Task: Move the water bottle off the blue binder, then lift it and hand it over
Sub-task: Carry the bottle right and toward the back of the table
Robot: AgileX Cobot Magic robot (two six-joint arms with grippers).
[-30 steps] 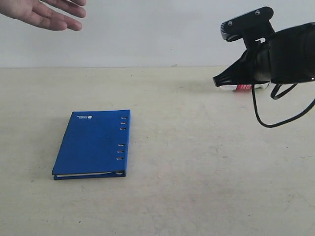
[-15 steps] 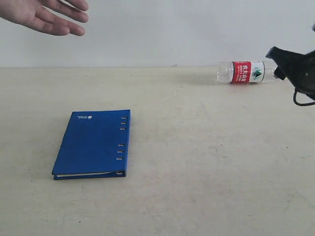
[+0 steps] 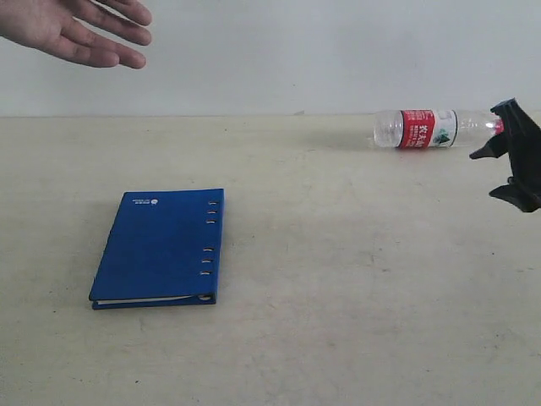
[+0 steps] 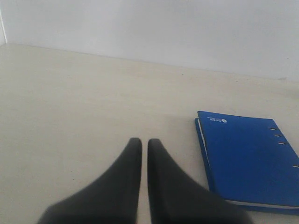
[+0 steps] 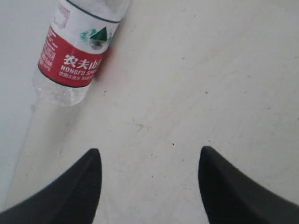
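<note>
The water bottle [image 3: 431,128] lies on its side at the far right of the table, close to the wall, its red cap pointing right. In the right wrist view the water bottle [image 5: 77,46] lies off to one side, outside the fingers. My right gripper [image 3: 489,172] [image 5: 149,161] stands open just right of the cap and a little nearer, with only bare table between its fingers. The blue binder [image 3: 161,247] [image 4: 247,158] lies flat and closed on the left, with nothing on it. My left gripper [image 4: 145,142] is shut and empty over bare table beside the binder; the exterior view does not show it.
A person's open hand [image 3: 76,30] hangs palm down at the top left, above the table's far edge. A pale wall [image 3: 279,59] runs behind the table [image 3: 338,279].
My right gripper has opened and drawn back to the right edge of the view. The bottle now lies uncovered. The binder and the hand have barely moved.
</note>
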